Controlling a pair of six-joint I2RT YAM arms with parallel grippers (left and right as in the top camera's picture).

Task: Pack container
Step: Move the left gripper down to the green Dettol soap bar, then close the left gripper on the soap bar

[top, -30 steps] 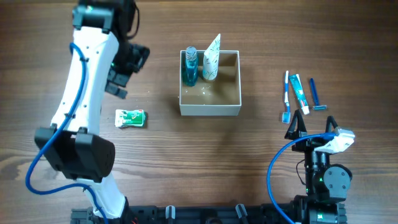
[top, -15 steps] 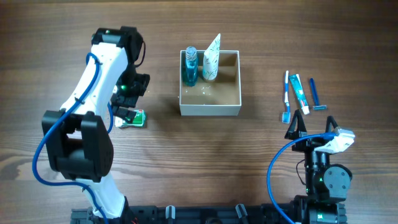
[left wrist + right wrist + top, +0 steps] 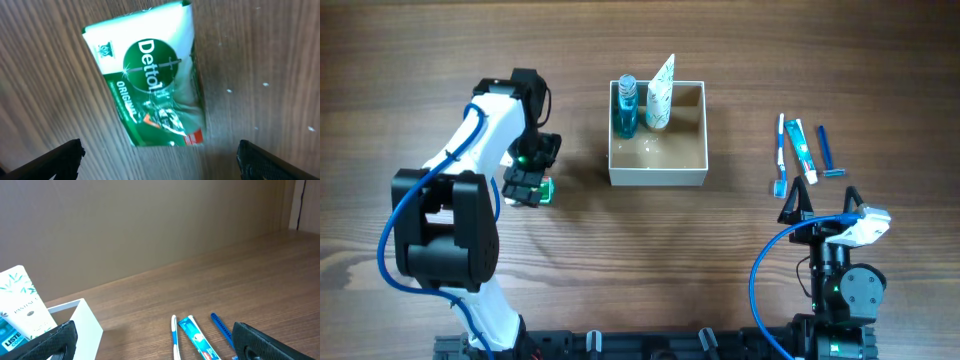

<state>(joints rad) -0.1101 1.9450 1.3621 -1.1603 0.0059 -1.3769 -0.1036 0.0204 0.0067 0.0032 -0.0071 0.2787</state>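
A: Overhead. Container (image 3: 657,176) mid-table (image 3: 720,260), blue bottle (image 3: 625,108) and white tube (image 3: 661,95) inside. Left gripper (image 3: 527,185) low, well left of it. Right gripper (image 3: 823,208) near toothbrush (image 3: 781,155), toothpaste (image 3: 802,148) and razor (image 3: 828,152).
B: Left wrist?
A: Fingers spread wide, straddling soap bar (image 3: 150,75). Lies skewed between them. Risk: corner-only pinch, glossy wrapper slipping or twisting out.
B: Right wrist?
A: Fingers apart, empty. No hazard judged likely.
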